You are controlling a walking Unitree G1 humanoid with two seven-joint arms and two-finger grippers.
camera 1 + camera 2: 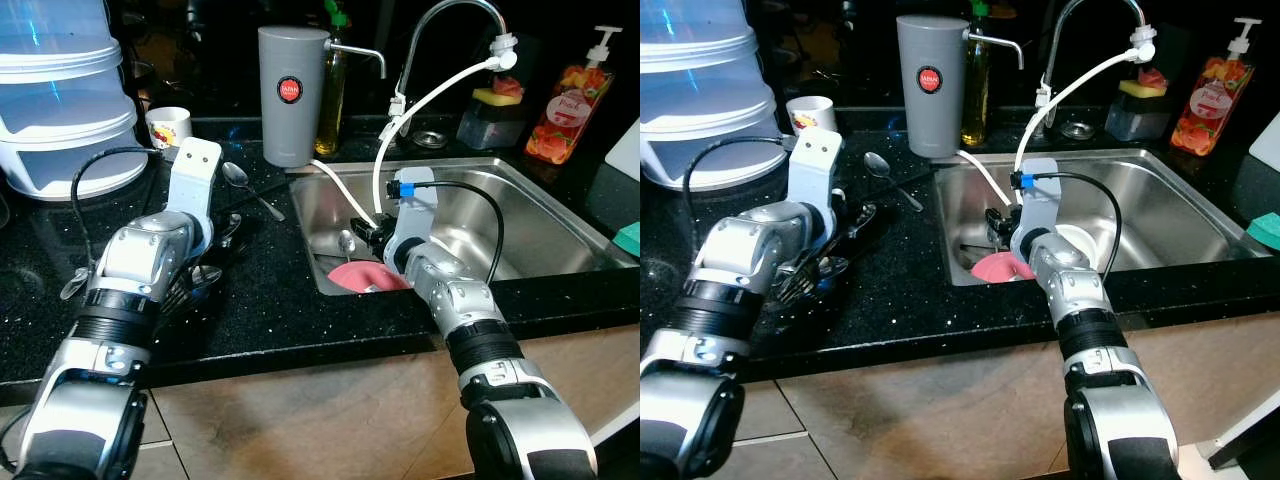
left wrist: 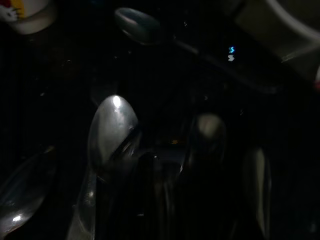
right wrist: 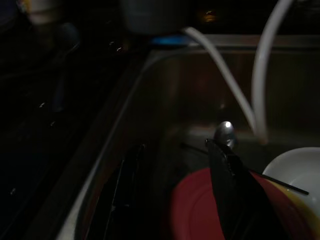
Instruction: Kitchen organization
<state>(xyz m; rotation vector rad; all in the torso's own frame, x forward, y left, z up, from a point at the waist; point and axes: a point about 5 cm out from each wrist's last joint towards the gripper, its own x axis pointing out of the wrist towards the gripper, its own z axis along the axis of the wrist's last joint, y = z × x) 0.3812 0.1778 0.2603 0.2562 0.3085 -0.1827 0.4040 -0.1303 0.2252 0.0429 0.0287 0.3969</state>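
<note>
Holds the right hand nearly level above the sink, black fingers spread apart and clamped on nothing, one tip higher than the bowl of a steel spoon lying beyond the red plate and near a white bowl. Hangs the left hand low over a heap of cutlery on the black surface (too dark there to tell fingers apart from together). Expect the spoon to feel light, stiff and slick, prone to skating on the steel. Best to pinch across the narrow handle, not the rounded bowl, then lift clear of the breakable plate.
</note>
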